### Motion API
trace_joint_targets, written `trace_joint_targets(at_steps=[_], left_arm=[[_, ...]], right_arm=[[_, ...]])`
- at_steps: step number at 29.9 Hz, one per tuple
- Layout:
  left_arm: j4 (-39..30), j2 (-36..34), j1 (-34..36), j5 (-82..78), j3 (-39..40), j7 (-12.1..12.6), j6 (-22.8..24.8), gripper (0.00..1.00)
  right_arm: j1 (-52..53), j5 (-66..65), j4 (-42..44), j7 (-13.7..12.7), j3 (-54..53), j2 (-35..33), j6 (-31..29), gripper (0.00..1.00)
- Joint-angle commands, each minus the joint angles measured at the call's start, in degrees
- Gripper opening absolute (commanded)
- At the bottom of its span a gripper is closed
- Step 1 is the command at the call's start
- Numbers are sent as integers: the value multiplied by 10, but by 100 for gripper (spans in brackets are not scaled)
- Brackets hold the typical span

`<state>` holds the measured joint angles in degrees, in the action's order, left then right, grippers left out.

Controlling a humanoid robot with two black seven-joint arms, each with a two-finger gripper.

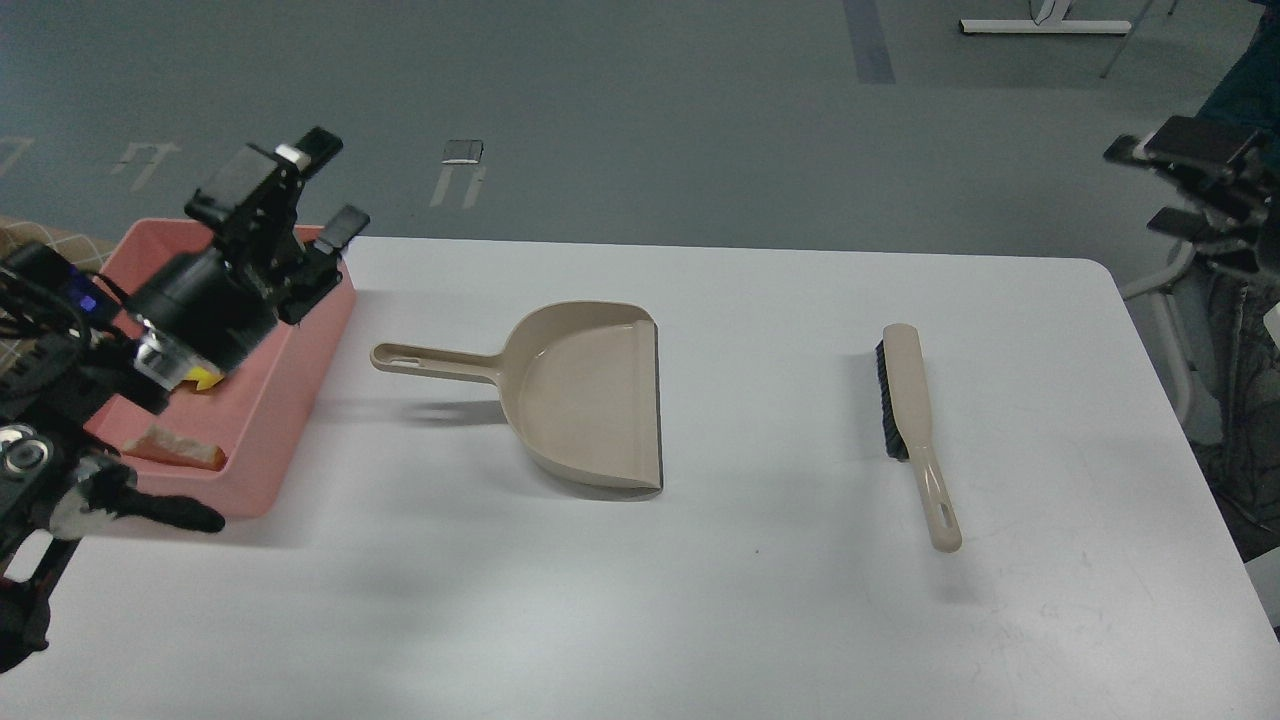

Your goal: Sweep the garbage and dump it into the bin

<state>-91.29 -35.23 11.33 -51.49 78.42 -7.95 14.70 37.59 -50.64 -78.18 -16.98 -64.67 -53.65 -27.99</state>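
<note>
The pink bin (300,350) stands at the table's left edge. In it lie the white bread-like slice (176,450) and the yellow sponge (208,379), which is mostly hidden behind my left arm. My left gripper (335,182) is open and empty, raised above the bin's far right corner. My right gripper (1142,186) is open and empty, held high beyond the table's right edge. The beige dustpan (590,395) lies in the middle of the table, handle pointing left. The beige brush (912,400) with black bristles lies to its right.
The white table (760,600) has a rounded far right corner. A chair frame (1165,290) stands beside the right edge. Grey floor lies behind the table.
</note>
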Motion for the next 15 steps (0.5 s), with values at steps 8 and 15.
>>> trace_joint_targets(at_steps=[8, 15], left_arm=[[291, 78, 300, 22, -84, 7, 20, 97], [449, 150, 373, 23, -85, -21, 77, 97]], right_arm=[[128, 4, 204, 31, -58, 161, 0, 93], [144, -2, 296, 123, -58, 278, 85, 93]])
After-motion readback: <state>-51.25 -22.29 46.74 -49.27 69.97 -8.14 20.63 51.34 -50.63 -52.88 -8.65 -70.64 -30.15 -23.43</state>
